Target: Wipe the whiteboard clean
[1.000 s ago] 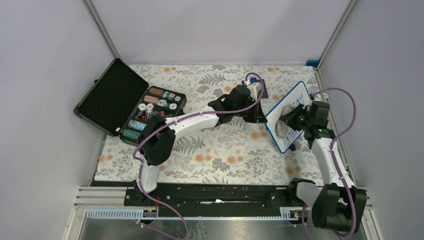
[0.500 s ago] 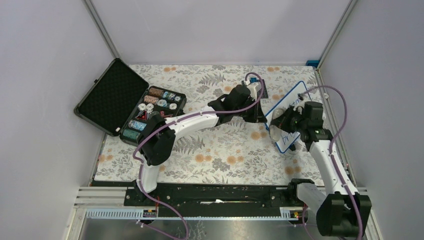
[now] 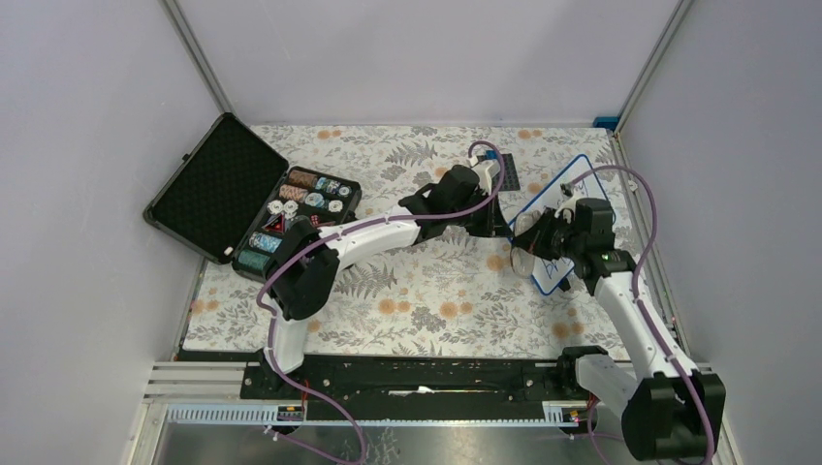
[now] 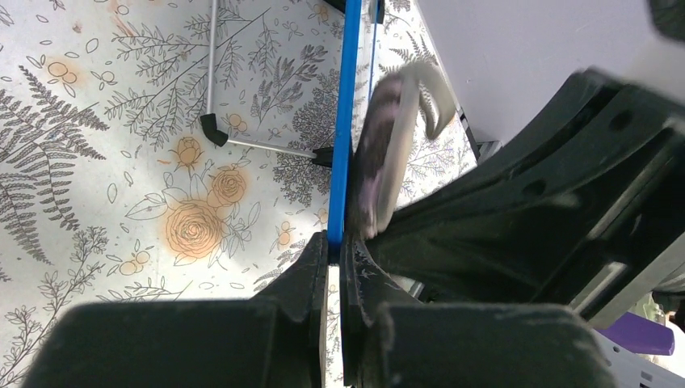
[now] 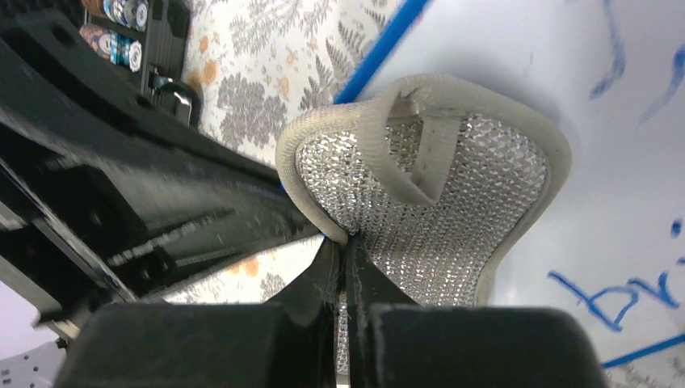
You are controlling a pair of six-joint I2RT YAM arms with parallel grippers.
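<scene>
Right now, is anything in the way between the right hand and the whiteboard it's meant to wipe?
Nothing visible blocks it. The right hand pinches a mesh pad that appears to rest on the whiteboard, beside blue writing. The left hand grips its edge.

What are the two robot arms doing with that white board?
They are wiping it clean. The left gripper is shut on the blue frame of the whiteboard, holding it steady. The right gripper pinches a silvery mesh scrubbing pad and holds it against the board. Some blue writing is left, so the job is not finished.
</scene>
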